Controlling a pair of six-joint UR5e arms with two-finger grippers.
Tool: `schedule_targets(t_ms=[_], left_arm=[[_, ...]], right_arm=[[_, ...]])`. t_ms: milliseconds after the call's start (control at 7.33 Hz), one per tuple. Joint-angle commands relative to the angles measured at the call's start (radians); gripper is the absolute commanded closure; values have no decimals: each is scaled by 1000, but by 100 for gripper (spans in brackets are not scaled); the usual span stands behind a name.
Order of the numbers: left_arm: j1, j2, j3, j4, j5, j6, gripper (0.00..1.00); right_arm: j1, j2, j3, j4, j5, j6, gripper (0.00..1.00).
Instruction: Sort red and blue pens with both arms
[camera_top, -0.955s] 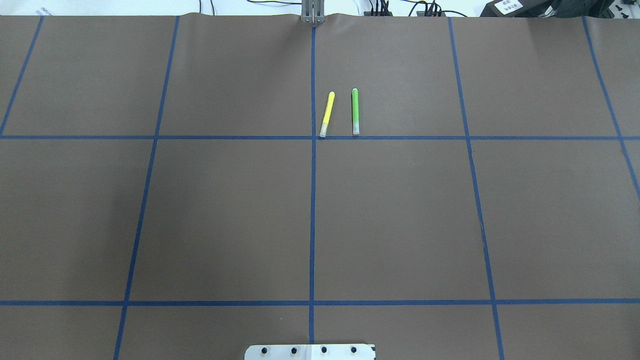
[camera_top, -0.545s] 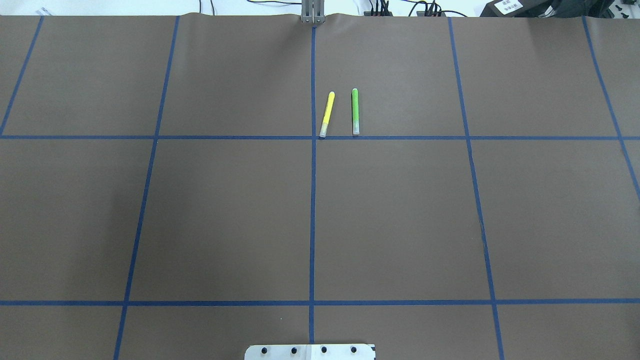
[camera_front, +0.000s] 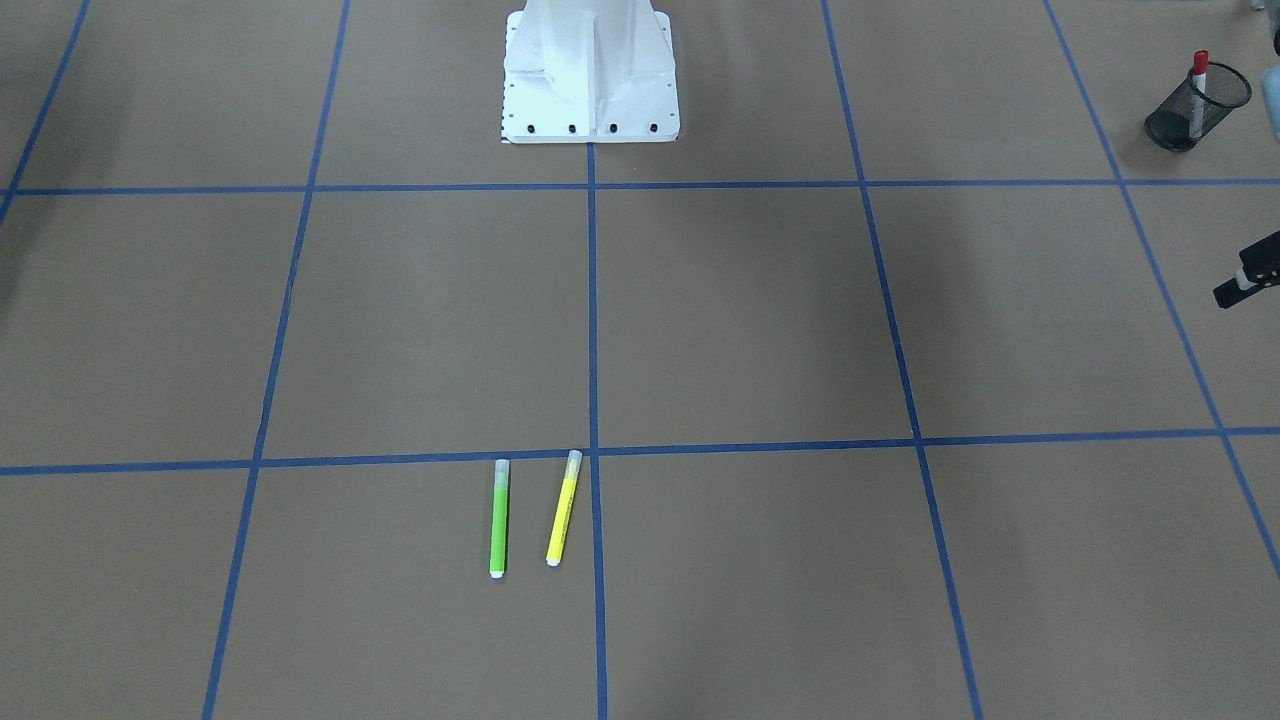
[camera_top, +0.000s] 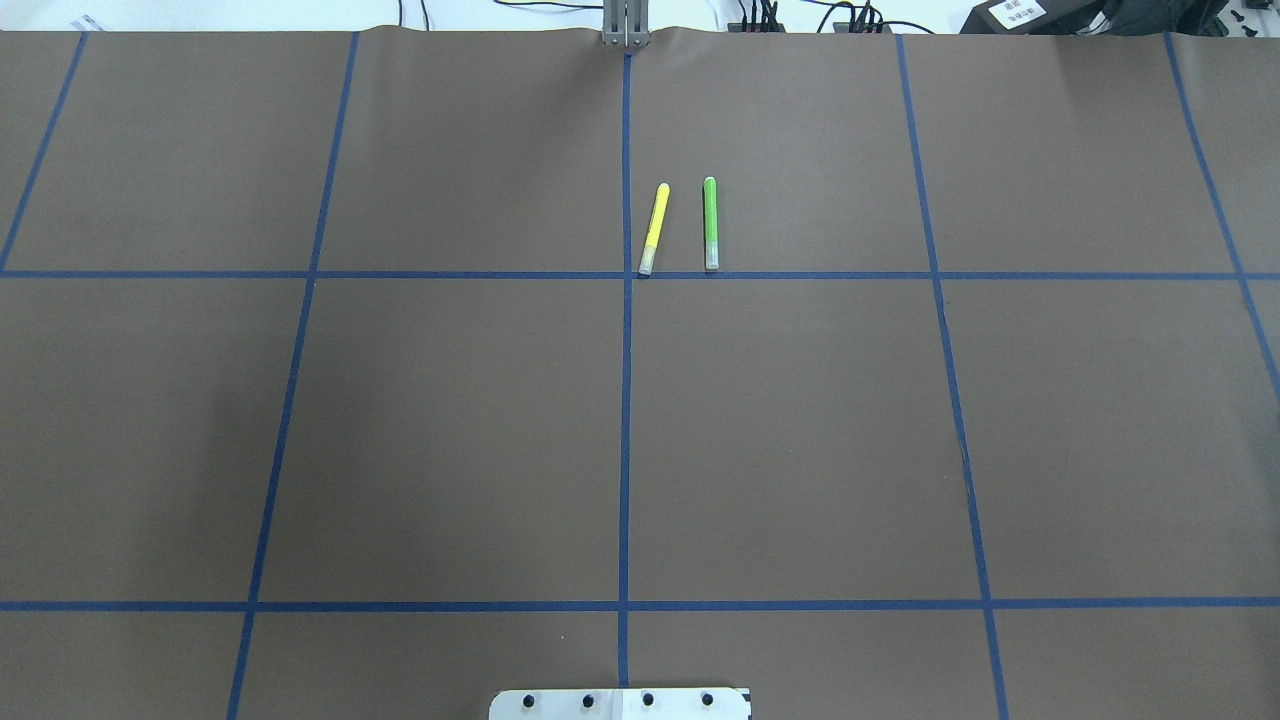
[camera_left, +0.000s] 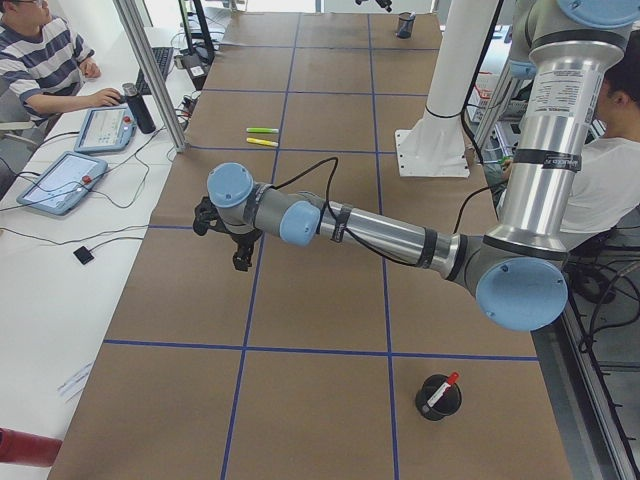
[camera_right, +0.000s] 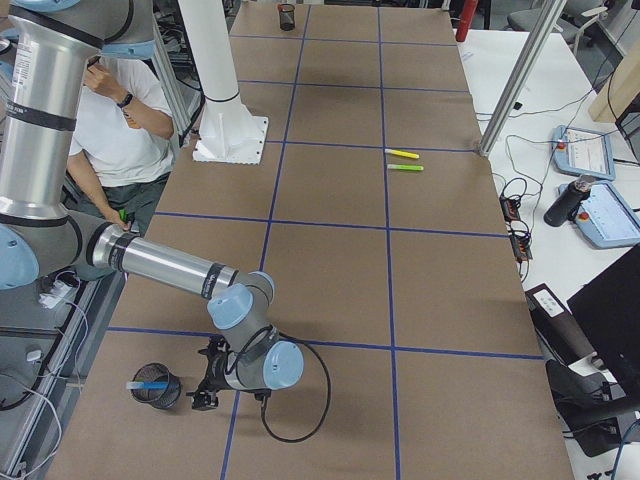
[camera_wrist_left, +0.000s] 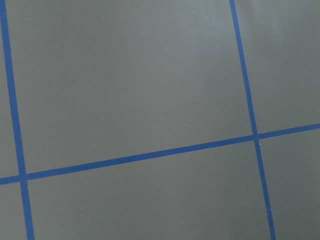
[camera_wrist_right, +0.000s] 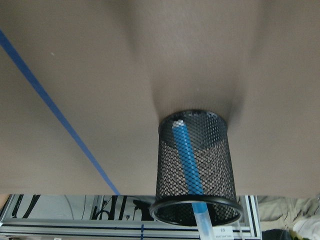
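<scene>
The red pen (camera_front: 1198, 72) stands upright in a black mesh cup (camera_front: 1190, 115) at the table end on my left. The blue pen (camera_wrist_right: 187, 160) leans inside another black mesh cup (camera_wrist_right: 212, 165), which shows in the right wrist view. My left gripper (camera_left: 226, 238) hangs over bare table, well away from the red pen's cup (camera_left: 438, 400); only a black edge of it (camera_front: 1248, 278) shows in the front view. My right gripper (camera_right: 206, 386) sits low beside the blue pen's cup (camera_right: 157, 390). Both grippers are open.
A yellow marker (camera_top: 654, 228) and a green marker (camera_top: 710, 222) lie side by side near the table's far middle. The white pedestal (camera_front: 590, 80) stands at the robot's side. People sit at both long sides of the table, with tablets and cables along the operators' edge.
</scene>
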Motion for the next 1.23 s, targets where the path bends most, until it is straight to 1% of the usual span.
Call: schedule_targets(t_ms=[0,136,273,409,682,818,955,1091], left_arm=[[-2,32,-8,1,3,2,0],[-2,44,-8,-1,43,6,0],[-2,44,-10,1,136,8,0],[-4,64,-10,1,187,19,0],[-7,148,-43,-1,198,115,0],[-8,185,-77,-1,201,121,0],[-8,192,-86,-1,200,111,0],[-7,193,-83,-1,197,109,0]], right_arm=[[1,90,75,117,19,86,0],[1,155,76,160,51,123,0],[1,190,86,251,59,170,0],[1,207,94,344,68,245,0],[1,209,100,601,107,412,0],[-2,212,108,695,111,469,0],[-7,226,112,744,112,532,0],[-15,235,120,751,114,547,0]])
